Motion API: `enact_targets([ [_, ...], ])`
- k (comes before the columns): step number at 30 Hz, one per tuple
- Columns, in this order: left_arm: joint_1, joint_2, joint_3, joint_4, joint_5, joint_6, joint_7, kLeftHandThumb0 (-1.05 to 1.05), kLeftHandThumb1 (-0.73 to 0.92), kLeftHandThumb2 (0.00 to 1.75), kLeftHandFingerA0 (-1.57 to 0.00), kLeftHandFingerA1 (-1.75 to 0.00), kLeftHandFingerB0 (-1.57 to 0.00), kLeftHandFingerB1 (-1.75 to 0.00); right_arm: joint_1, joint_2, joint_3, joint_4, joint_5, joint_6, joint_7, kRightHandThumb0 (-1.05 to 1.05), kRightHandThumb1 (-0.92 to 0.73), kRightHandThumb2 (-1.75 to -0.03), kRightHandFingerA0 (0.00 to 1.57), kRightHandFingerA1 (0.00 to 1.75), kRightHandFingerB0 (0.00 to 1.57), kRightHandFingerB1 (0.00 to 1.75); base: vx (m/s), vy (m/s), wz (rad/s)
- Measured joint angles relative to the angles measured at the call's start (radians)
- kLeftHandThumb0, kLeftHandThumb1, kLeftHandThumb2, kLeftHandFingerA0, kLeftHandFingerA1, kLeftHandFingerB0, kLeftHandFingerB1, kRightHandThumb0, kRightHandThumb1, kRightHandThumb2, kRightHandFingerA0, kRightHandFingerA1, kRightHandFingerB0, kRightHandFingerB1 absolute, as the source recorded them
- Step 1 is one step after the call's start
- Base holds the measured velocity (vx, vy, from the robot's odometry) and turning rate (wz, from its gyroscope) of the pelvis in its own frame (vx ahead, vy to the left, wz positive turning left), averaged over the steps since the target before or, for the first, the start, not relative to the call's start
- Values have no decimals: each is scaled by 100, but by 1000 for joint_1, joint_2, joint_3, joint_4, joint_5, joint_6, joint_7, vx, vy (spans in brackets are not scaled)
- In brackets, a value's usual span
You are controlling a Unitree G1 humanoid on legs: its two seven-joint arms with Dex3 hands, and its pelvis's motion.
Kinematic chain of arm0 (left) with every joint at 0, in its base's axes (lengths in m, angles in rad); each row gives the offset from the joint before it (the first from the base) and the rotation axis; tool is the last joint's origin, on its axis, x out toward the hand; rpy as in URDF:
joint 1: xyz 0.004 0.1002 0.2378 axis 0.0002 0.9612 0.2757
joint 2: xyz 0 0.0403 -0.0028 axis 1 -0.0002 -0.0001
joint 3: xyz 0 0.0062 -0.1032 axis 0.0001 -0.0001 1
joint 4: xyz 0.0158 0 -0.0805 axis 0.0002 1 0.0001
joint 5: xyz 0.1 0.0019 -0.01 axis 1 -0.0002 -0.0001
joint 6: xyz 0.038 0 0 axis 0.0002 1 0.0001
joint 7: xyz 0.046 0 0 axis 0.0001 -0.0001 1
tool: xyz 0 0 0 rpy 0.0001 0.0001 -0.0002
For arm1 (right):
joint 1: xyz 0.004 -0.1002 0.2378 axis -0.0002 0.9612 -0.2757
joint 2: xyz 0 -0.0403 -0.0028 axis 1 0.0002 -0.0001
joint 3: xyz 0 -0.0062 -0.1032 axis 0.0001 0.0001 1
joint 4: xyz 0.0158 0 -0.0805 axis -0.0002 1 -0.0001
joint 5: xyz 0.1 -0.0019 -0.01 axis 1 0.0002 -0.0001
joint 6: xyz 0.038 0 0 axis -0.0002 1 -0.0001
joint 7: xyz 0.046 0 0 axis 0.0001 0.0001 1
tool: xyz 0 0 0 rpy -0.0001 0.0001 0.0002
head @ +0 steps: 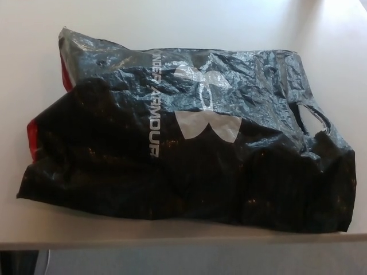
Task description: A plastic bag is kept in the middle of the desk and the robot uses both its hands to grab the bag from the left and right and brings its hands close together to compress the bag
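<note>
A large black plastic bag (pixel 189 143) lies spread and crumpled across the middle of the white desk (pixel 172 17). It carries a white logo and white lettering on top, and red shows along its left edge (pixel 32 137). A cut-out handle hole (pixel 312 117) sits near its right end. Neither of my hands shows in the head view.
The desk's front edge (pixel 172 243) runs just below the bag, with grey floor beyond it. Bare desk surface lies behind the bag and to its far right.
</note>
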Motion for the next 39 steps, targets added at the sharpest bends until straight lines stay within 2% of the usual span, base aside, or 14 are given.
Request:
enact_targets([
  [6, -148, 138, -26, 108, 0, 89, -15, -100, 92, 128, 0, -14, 0, -12, -125, -51, 9, 29, 1, 88, 15, -95, -81, -123, 3, 29, 8, 16, 0, 0, 0],
  [9, -225, 172, -65, 163, 1, 123, -25, -94, 89, 127, 0, -19, 0, -16, -191, -76, 21, 56, 1, 136, 24, -96, -81, -125, 4, 25, 9, 13, 0, 0, 0],
  [13, -306, 188, -130, 240, 4, 152, -43, -93, 92, 126, 0, -12, 0, -10, -277, -104, 50, 112, 0, 199, 43, -86, -77, -122, 2, 28, 1, 18, 0, 0, 0],
  [14, -320, 189, -148, 260, 8, 158, -47, -85, 79, 106, 0, -7, 0, -6, -301, -109, 59, 135, 0, 212, 49, -98, -83, -124, 3, 19, 4, 6, 0, 0, 0],
  [16, -349, 190, -191, 310, 18, 170, -55, -84, 78, 105, 0, -7, 0, -6, -356, -121, 80, 191, 0, 245, 62, -99, -83, -125, 3, 18, 4, 5, 0, 0, 0],
  [17, -364, 190, -213, 340, 22, 174, -60, -87, 89, 123, 0, -12, 0, -9, -384, -128, 92, 221, 0, 263, 71, -89, -75, -121, 2, 27, 2, 14, 0, 0, 0],
  [26, -488, 180, -378, 629, 46, 230, -128, -86, 84, 121, 0, -13, 0, -12, -588, -140, 176, 504, 5, 408, 135, -92, -88, -125, 0, 28, 0, 10, 0, 0, 0],
  [27, -502, 174, -392, 667, 46, 238, -139, -88, 86, 122, 0, -11, 0, -10, -603, -139, 186, 540, 5, 426, 144, -85, -92, -81, 4, 34, 0, 17, 0, 0, 0],
  [28, -513, 168, -404, 704, 47, 243, -149, -87, 85, 121, 0, -11, 0, -13, -613, -138, 196, 573, 6, 442, 150, -94, -85, -122, 4, 34, 4, 11, 0, 0, 0],
  [35, -562, 119, -450, 871, 48, 247, -205, -86, 83, 119, 0, -12, 0, -13, -670, -131, 240, 841, 9, 475, 192, -90, -83, -123, 1, 29, 0, 17, 0, 0, 0],
  [36, -566, 112, -453, 887, 48, 247, -213, -81, 92, 80, 0, -7, 0, -14, -677, -128, 244, 878, 10, 474, 197, -93, -92, -79, 0, 28, 2, 16, 0, 0, 0],
  [37, -570, 104, -454, 906, 48, 248, -220, -81, 92, 80, 0, -7, 0, -14, -682, -125, 247, 921, 11, 473, 202, -93, -92, -79, 0, 28, 2, 16, 0, 0, 0],
  [38, -572, 101, -455, 917, 49, 249, -222, -82, 77, 100, 0, -6, 0, -14, -685, -123, 247, 945, 13, 473, 205, -91, -92, -81, 0, 29, 2, 17, 0, 0, 0],
  [39, -572, 96, -456, 930, 50, 250, -227, -80, 92, 89, 0, 0, 0, -12, -688, -117, 248, 976, 14, 473, 209, -87, -81, -122, 1, 31, 0, 17, 0, 0, 0],
])
